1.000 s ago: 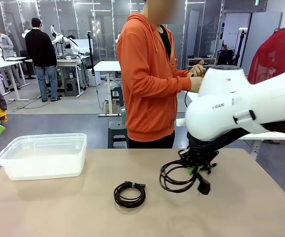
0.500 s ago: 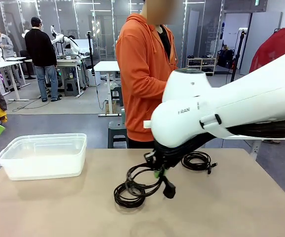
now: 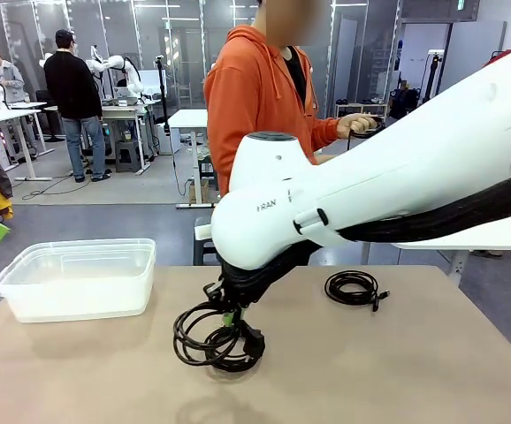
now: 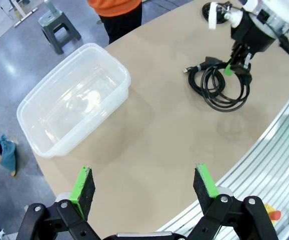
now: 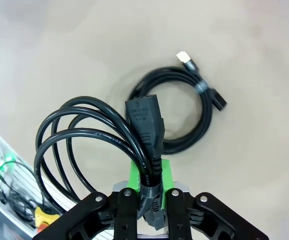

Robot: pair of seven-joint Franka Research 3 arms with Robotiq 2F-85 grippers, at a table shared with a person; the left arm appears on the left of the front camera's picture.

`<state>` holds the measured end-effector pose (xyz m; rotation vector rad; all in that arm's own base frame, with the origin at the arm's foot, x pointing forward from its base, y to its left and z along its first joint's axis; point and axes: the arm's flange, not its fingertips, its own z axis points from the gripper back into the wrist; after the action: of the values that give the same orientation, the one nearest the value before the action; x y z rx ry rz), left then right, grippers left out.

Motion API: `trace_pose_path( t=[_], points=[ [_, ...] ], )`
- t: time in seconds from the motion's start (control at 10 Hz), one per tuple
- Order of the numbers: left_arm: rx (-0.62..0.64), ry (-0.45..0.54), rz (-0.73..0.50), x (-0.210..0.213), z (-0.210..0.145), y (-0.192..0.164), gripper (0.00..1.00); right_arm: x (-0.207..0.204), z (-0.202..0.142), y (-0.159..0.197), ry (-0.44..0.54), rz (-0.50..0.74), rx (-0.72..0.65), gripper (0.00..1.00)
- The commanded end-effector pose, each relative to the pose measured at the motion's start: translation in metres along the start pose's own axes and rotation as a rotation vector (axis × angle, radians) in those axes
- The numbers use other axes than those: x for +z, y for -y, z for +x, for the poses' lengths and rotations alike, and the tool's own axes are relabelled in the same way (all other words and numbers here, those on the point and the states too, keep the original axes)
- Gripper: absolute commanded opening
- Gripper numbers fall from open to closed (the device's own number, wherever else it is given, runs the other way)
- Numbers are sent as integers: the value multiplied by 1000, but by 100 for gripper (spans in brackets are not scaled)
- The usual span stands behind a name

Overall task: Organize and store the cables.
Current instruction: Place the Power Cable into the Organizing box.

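At table's (image 3: 415, 371) left, the clear tub (image 3: 79, 300) stands empty; right hand (image 3: 231, 314) grips a cable (image 5: 144, 120), left hand (image 4: 144, 182) wide.

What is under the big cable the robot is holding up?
A smaller coiled cable lies on the table below it, tied with a band, with its plugs sticking out. The held power cable hangs across that coil and covers part of it.
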<state>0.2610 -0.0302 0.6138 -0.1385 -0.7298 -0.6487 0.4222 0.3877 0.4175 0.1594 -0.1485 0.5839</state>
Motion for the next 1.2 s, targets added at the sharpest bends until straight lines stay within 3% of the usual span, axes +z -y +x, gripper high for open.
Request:
trace_pose_path(
  t=[0.0,0.2,0.5,0.7,0.9,1.1],
  points=[
    [-2,3,2,0,0,0,100,-3,12,-3,-30,21,102,19],
    [-2,3,2,0,0,0,100,-7,19,-11,-11,57,42,19],
    [-2,3,2,0,0,0,100,-32,31,-50,-30,58,-84,19],
    [-2,3,2,0,0,0,100,-48,31,-70,16,70,-154,19],
    [-2,3,2,0,0,0,100,-61,28,-89,48,91,-175,19],
    [-2,3,2,0,0,0,100,-78,30,-97,19,90,-179,19]
  ],
)
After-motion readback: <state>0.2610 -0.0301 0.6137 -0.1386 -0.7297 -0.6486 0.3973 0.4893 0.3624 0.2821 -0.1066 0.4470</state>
